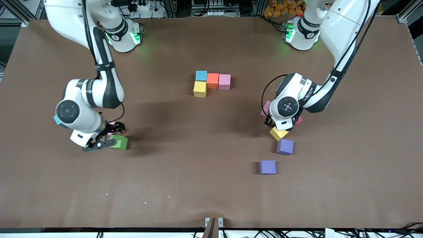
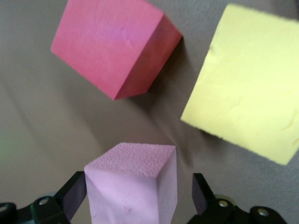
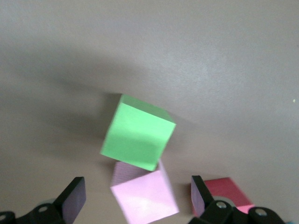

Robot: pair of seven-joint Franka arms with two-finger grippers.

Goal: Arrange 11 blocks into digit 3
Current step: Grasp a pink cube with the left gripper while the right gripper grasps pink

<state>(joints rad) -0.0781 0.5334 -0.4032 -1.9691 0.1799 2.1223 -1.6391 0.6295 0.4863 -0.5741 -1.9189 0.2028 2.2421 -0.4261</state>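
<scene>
Four blocks grouped mid-table, toward the robots' edge: blue block (image 1: 201,75), orange block (image 1: 212,80) and pink block (image 1: 224,81) in a row, yellow block (image 1: 200,89) touching the blue one on the camera side. Digit 3 not yet formed. Toward the left arm's end: left gripper (image 2: 139,192) down low, fingers spread either side of a second pink block (image 2: 135,186), not clamped; red block (image 2: 114,44), second yellow block (image 1: 278,133) and two purple blocks (image 1: 285,146) (image 1: 267,167) near. Toward the right arm's end: right gripper (image 3: 138,196) open over a third pink block (image 3: 145,196), green block (image 1: 119,142) beside.

Pink block (image 2: 135,186) between the spread left end effector (image 2: 138,196) fingers, apparently untouched; red block (image 2: 112,44) and yellow block (image 2: 247,84) nearby.
</scene>
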